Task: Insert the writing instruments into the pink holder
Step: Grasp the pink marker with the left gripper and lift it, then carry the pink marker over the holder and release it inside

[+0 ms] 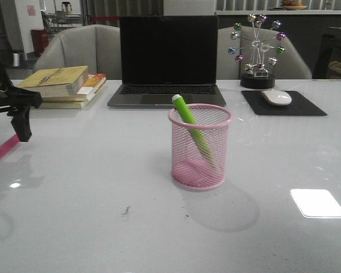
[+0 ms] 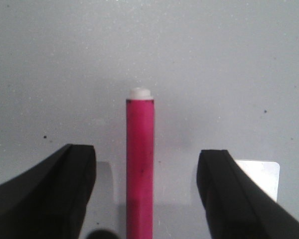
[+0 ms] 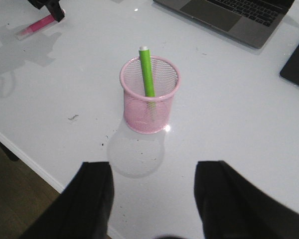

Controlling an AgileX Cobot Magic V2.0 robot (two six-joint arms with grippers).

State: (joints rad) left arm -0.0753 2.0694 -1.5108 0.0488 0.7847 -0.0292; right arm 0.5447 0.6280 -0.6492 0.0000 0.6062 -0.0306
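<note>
The pink holder [image 1: 199, 149] stands upright mid-table, and the lime green marker [image 1: 188, 118] leans inside it with its pale tip above the rim. From the right wrist the holder [image 3: 149, 99] and green marker [image 3: 147, 73] lie ahead of my right gripper [image 3: 153, 169], which hovers open and empty near the table's front edge. The magenta marker [image 1: 2, 149] lies flat on the table at the far left. My left gripper [image 1: 21, 129] sits over it. Up close, the magenta marker [image 2: 140, 149] runs between the open fingers [image 2: 65, 189] with a gap on each side.
A laptop [image 1: 167, 62] stands at the back centre, and a stack of books [image 1: 62, 85] at the back left. A mouse [image 1: 277, 96] on a black pad and a ferris-wheel ornament [image 1: 257, 54] are at the back right. The table's front edge [image 3: 30, 159] runs below the right gripper.
</note>
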